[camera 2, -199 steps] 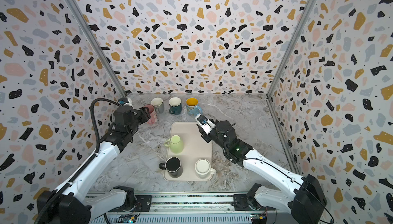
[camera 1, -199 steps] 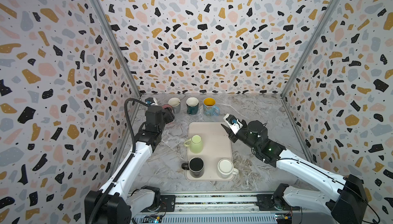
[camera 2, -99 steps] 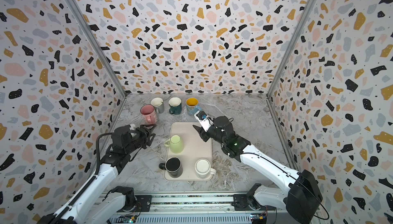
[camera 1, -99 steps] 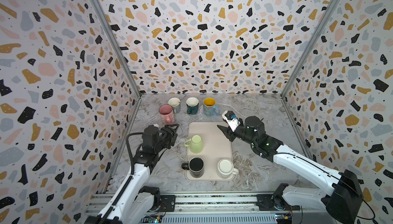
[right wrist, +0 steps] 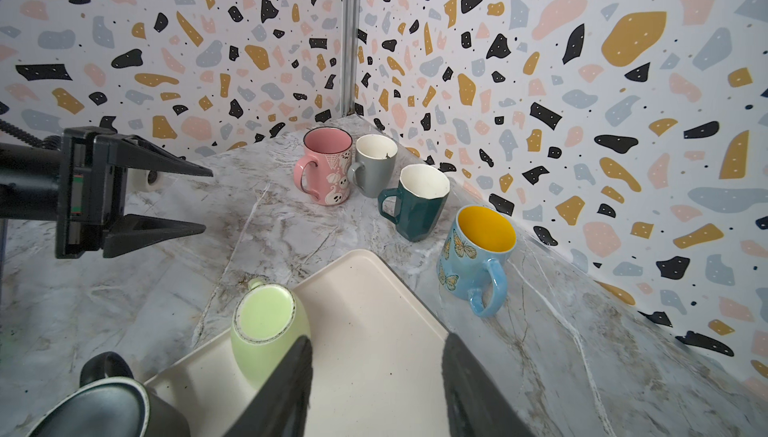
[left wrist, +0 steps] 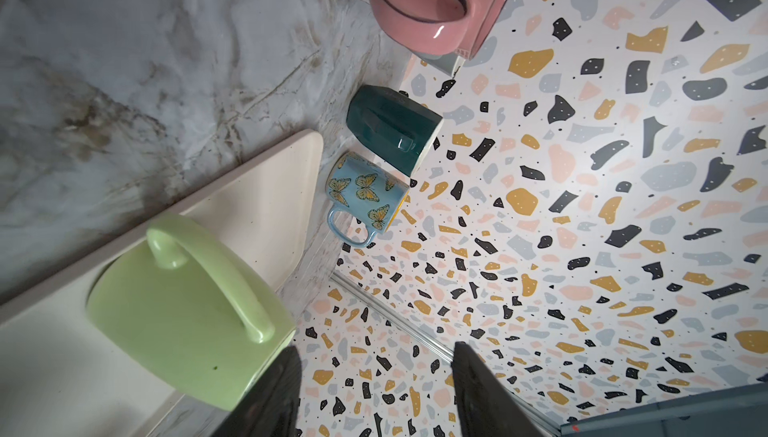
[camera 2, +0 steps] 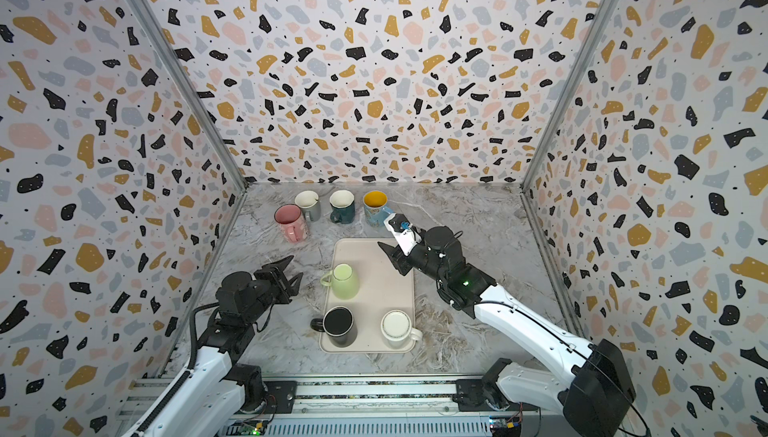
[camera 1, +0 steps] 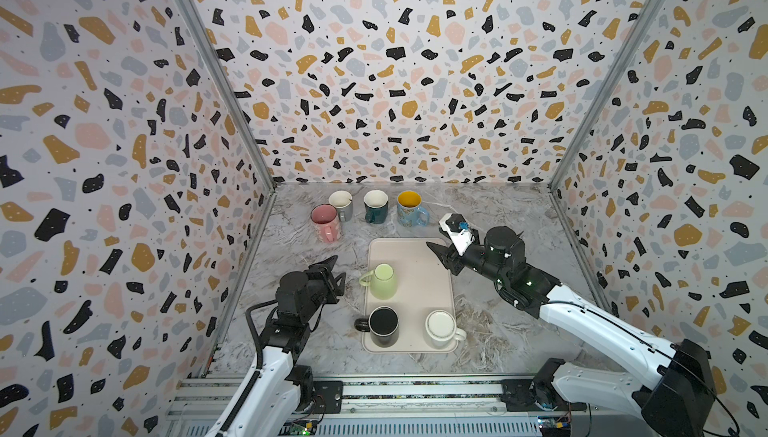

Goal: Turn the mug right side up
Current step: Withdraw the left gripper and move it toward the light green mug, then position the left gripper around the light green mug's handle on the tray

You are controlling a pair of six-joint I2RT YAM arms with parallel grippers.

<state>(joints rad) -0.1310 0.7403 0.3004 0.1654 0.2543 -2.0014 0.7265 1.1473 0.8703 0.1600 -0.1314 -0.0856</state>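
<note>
Green mug (camera 1: 383,282) stands mouth down on the far left part of the tray (camera 1: 419,260). Its flat base faces up and its handle points left, out over the tray's edge. I judge that handle is why my left gripper (camera 1: 337,268) hovers just left of the tray, level with the mug and aimed at it. Its jaws are apart with nothing between them. In the left wrist view the mug's wall sits just beside one finger (left wrist: 274,389), not touching.

My right gripper (camera 1: 442,258) hangs over the tray's far right corner, angled toward the same mug. Its jaws are also apart and empty. From there it could take the body while the left one steadies the handle. Neither holds anything yet.

The tray serves as the station for inverted mugs. Near the green one, the white mug (camera 1: 440,325) shows a flat base. The black mug (camera 1: 383,325) seems upside down too, though its dark top could be mistaken for a mouth.

Along the far wall the pink mug (camera 1: 324,219), grey mug (camera 1: 341,204), teal mug (camera 1: 376,205) and blue mug (camera 1: 409,208) stand upright on the table (camera 1: 291,256). Their mouths are open and all look empty; I take these as finished.
</note>
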